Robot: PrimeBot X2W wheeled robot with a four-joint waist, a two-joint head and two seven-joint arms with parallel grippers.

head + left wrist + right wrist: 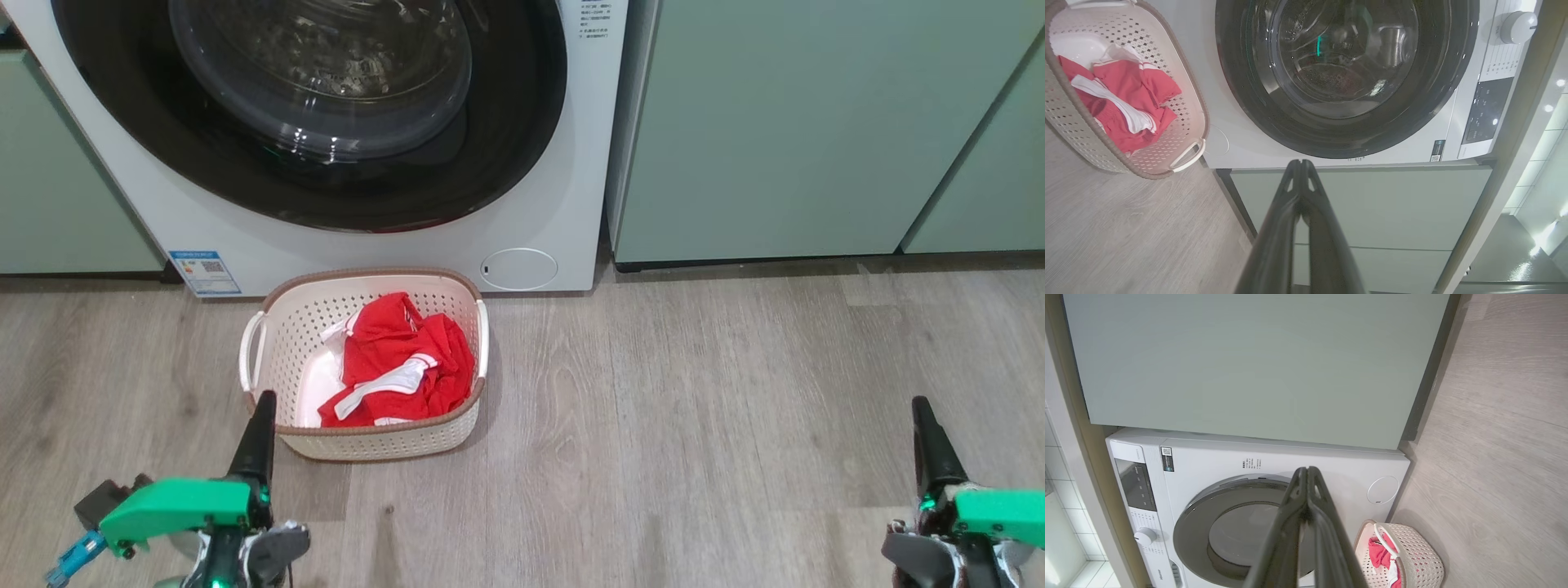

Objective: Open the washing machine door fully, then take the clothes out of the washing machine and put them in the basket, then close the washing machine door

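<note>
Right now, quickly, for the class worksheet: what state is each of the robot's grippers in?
Left gripper: closed, holding nothing.
Right gripper: closed, holding nothing.

Bright even light, soft shadow beside the basket (375,443), glints on the washing machine door (326,90), wide-angle edge distortion.

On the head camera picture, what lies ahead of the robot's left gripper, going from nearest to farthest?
The left gripper → basket with the clothes in it → washing machine, its washing machine door closed.
</note>
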